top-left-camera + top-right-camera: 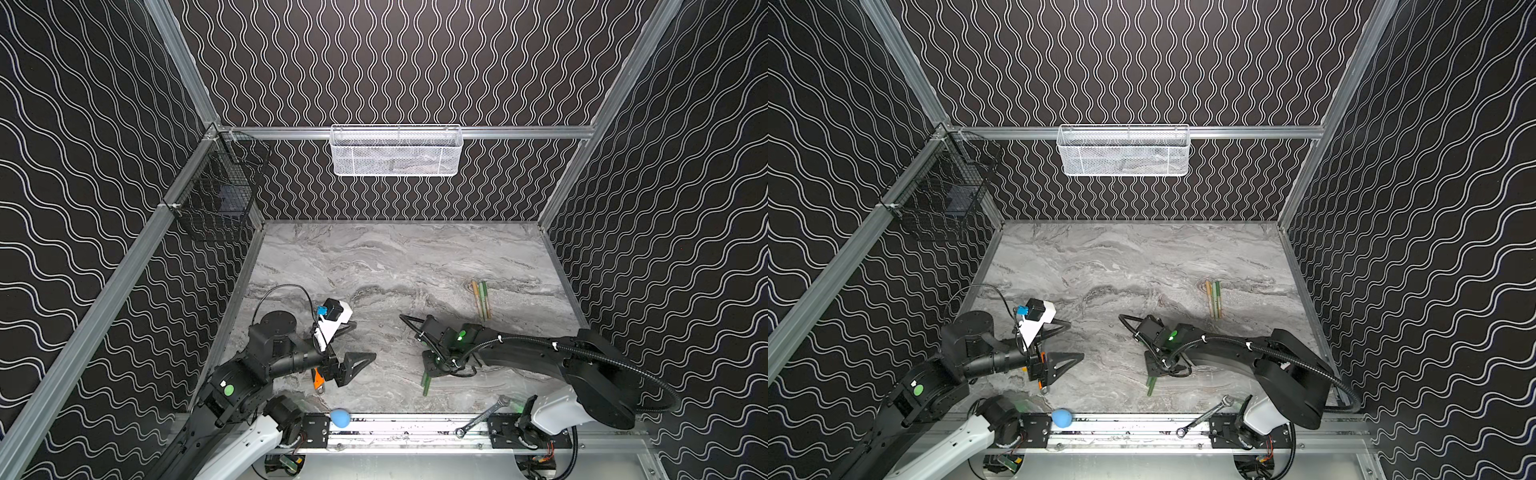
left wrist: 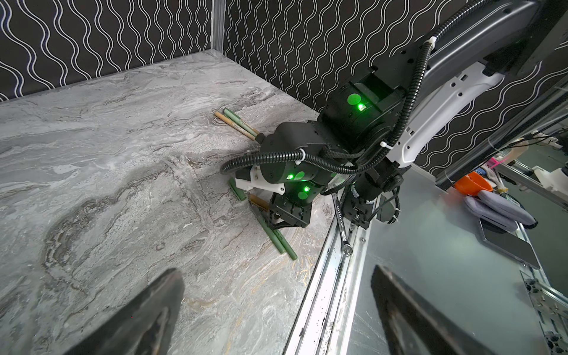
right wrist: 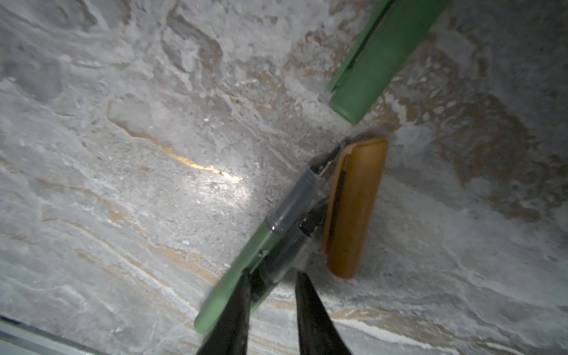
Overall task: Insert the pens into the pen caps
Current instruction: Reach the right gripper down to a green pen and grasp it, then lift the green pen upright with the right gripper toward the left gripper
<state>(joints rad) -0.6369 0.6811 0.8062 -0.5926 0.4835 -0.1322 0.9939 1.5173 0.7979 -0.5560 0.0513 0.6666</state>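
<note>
Down by the front edge of the worktop point(image 1: 374, 266), right of the middle, the right fingers point(image 3: 310, 313) sit close on either side of a green pen point(image 3: 278, 261), just behind its clear grip section. Can't tell if they're actually pinching it or only straddling it. A second green pen point(image 3: 236, 276) lies right against it, outside one finger, and it's uncapped too. Just beside the pen tips is a tan cap point(image 3: 353, 209). A green cap point(image 3: 381, 58) lies a bit further off, apart from both pens.

Over at the front left, the left fingers point(image 2: 147, 316) hang spread wide with nothing in them.

Toward the right edge, three pens point(image 1: 481, 300) lie bunched together, one tan and two green, and they look capped to me. So I'd call it three done, two to go, and this pickup looks like the start of number four.
</note>
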